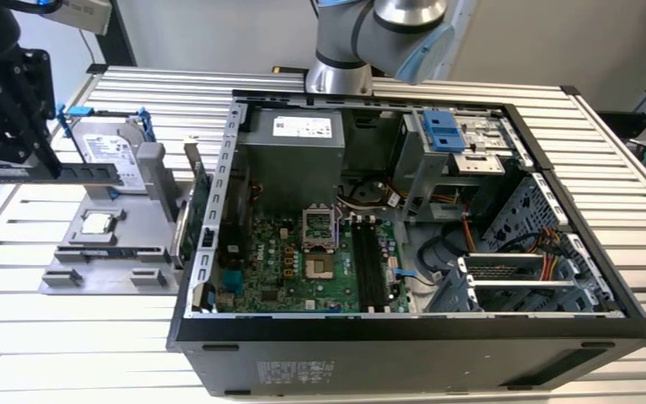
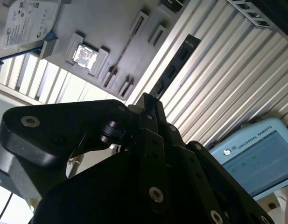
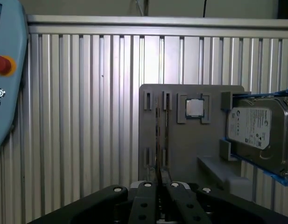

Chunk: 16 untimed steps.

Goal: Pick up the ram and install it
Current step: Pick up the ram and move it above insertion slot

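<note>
The ram (image 1: 85,172) is a long narrow stick with dark chips. It is held level above the grey fixture (image 1: 82,261) at the exterior view's left, outside the open computer case (image 1: 413,337). My black gripper (image 1: 14,166) is shut on the middle of it. In the second wrist view the ram (image 2: 175,65) sticks out from between the closed fingers (image 2: 151,109). In the first wrist view the ram (image 3: 158,140) shows edge-on as a thin line above the gripper (image 3: 158,184). The motherboard's memory slots (image 1: 368,263) lie inside the case.
The fixture holds a small square processor (image 1: 98,223) and a silver hard drive with blue rails (image 1: 110,151). The same fixture plate (image 3: 181,149), processor (image 3: 195,108) and drive (image 3: 258,128) appear in the first wrist view. A teach pendant (image 2: 256,158) rests on the ribbed table (image 1: 31,337).
</note>
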Tool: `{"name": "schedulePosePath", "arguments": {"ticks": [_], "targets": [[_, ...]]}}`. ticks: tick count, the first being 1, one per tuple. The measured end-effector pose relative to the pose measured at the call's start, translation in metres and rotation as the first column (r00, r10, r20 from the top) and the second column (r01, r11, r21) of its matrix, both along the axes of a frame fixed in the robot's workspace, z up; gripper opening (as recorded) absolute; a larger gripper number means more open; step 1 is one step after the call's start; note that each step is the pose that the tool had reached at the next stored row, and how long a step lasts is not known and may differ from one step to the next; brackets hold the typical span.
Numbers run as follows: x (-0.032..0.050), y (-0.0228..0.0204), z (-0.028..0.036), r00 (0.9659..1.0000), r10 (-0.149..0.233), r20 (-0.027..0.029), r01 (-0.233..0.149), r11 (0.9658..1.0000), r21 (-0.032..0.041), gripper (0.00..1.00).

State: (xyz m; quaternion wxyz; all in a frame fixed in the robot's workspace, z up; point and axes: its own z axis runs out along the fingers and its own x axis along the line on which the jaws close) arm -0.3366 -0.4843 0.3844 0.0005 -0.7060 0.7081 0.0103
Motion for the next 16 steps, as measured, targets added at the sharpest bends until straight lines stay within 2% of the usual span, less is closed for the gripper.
{"name": "schedulePosePath", "arguments": {"ticks": [16], "targets": [[0.0217, 0.0000, 0.0000, 1.0000, 0.000, -0.0013, 0.000, 1.0000, -0.0002, 0.00]]}}
